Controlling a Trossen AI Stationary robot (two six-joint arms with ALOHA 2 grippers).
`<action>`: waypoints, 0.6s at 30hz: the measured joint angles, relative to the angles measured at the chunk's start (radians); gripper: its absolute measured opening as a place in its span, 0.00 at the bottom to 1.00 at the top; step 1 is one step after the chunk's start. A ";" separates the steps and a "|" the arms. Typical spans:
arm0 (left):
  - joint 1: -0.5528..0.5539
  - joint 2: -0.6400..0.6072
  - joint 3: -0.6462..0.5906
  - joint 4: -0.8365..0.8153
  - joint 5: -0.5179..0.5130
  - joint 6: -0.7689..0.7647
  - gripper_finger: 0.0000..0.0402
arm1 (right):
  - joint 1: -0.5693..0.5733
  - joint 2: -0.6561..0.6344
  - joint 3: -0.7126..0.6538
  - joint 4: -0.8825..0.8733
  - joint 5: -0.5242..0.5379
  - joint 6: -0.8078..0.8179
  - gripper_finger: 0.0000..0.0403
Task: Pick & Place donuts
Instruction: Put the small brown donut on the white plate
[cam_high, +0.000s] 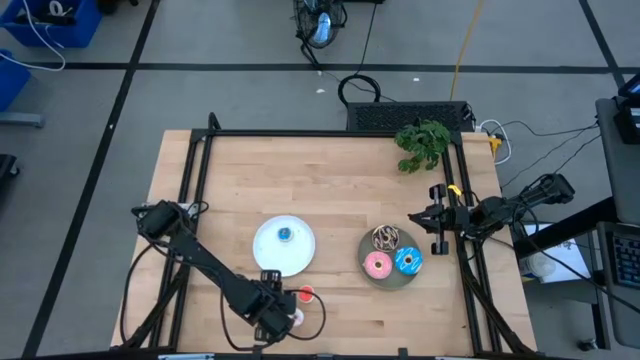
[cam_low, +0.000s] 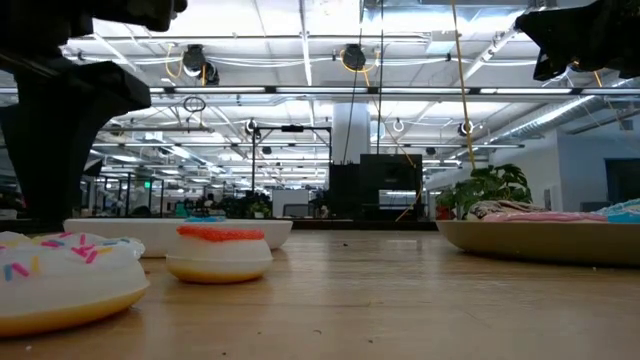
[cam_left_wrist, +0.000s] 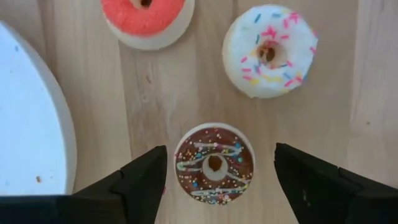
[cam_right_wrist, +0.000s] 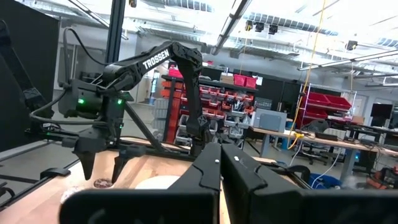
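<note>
My left gripper (cam_left_wrist: 219, 155) is open near the table's near edge (cam_high: 272, 316), pointing down. Its fingers stand on either side of a tiny brown donut (cam_left_wrist: 214, 163) that lies flat on the table, with a gap on each side. A tiny red-orange donut (cam_left_wrist: 146, 17) and a whitish-pink sprinkled donut (cam_left_wrist: 269, 50) lie flat close by. A tiny blue donut (cam_high: 285, 235) sits on the white plate (cam_high: 268, 255). The pink (cam_high: 377, 265), blue (cam_high: 408, 262) and brown speckled (cam_high: 385, 238) donuts lie on the grey plate (cam_high: 392, 282). My right gripper (cam_right_wrist: 222, 163) is shut and waits at the table's right side (cam_high: 416, 216).
The white plate's rim (cam_left_wrist: 62, 118) lies close beside my left gripper. A green plant (cam_high: 423, 142) stands at the far right of the table. Black frame rails (cam_high: 200, 180) run along the table's left, far and right sides. Bare wood lies between the plates and toward the far edge.
</note>
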 joint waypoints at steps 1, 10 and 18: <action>0.000 0.000 -0.005 0.000 0.000 -0.008 0.72 | 0.000 0.000 0.000 0.000 0.000 0.000 0.00; 0.000 0.000 -0.059 0.016 0.006 -0.054 0.74 | 0.000 0.000 0.000 0.000 0.000 0.003 0.00; 0.001 0.000 -0.086 0.042 0.006 -0.061 0.74 | 0.000 0.000 0.000 0.000 0.000 0.003 0.00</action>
